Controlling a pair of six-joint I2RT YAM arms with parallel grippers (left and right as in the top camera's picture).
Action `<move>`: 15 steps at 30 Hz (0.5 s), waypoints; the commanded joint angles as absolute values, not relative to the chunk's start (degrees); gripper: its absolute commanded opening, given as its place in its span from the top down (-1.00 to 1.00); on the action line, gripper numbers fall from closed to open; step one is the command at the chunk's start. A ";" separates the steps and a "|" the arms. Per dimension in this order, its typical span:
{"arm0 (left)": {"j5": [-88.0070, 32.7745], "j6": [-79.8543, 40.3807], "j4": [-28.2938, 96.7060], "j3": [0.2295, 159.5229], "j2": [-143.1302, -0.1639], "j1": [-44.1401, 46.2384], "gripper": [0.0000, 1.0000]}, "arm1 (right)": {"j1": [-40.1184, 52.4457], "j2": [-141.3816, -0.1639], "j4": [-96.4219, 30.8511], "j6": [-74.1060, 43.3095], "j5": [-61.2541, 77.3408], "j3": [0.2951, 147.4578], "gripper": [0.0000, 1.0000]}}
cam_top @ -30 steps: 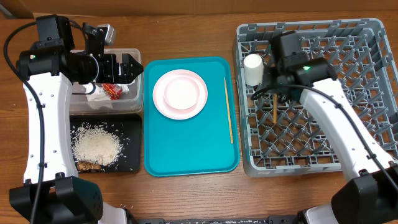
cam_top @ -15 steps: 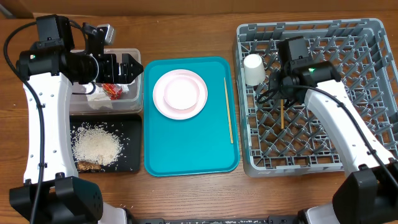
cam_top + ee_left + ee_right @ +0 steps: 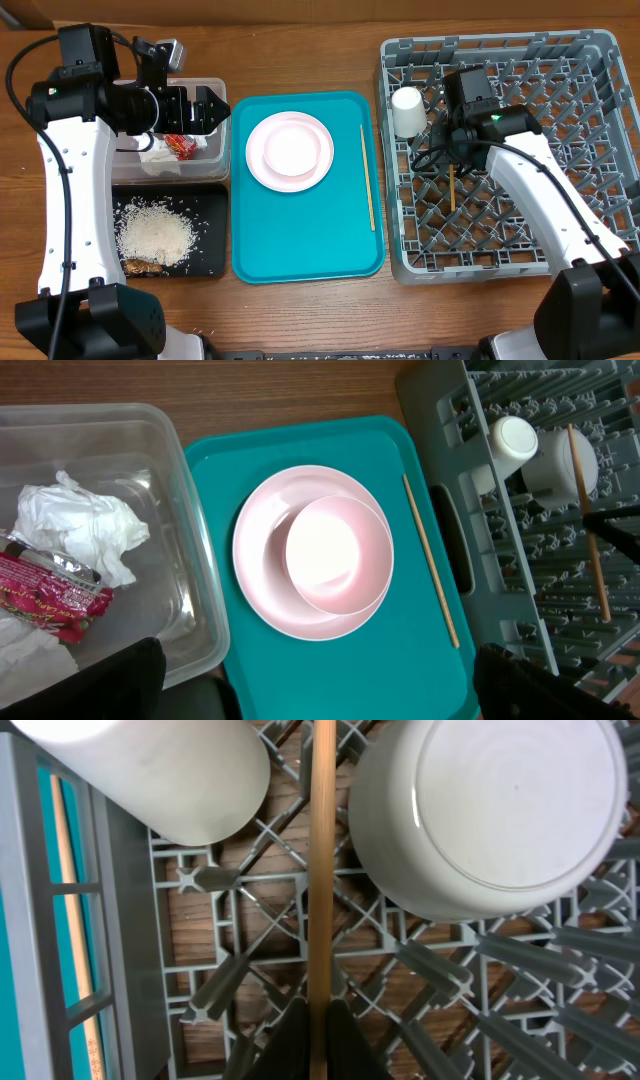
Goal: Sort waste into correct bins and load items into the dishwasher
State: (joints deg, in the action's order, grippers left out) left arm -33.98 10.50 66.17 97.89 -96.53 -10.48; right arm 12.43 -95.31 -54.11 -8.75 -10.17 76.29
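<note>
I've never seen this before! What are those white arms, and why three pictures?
They are two robot arms, each with a two-finger gripper. One picture looks down from above; the others come from a camera on each wrist. The right gripper pinches a wooden chopstick over the grey dish rack, beside a white cup and white bowl. The left gripper is open and empty by a clear tub of napkins. A teal tray carries a pink plate, a pink bowl and another chopstick. Rice lies in a black tray.
</note>
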 commanded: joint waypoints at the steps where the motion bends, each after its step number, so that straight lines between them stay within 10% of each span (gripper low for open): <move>1: -33.89 10.09 66.15 99.39 -96.09 -10.09 -0.99 | 12.51 -97.34 -53.84 -8.45 -8.27 76.01 0.91; 15: -33.89 10.09 66.15 99.39 -96.09 -10.09 -0.99 | 12.51 -99.09 -52.40 -8.27 -8.23 77.10 0.46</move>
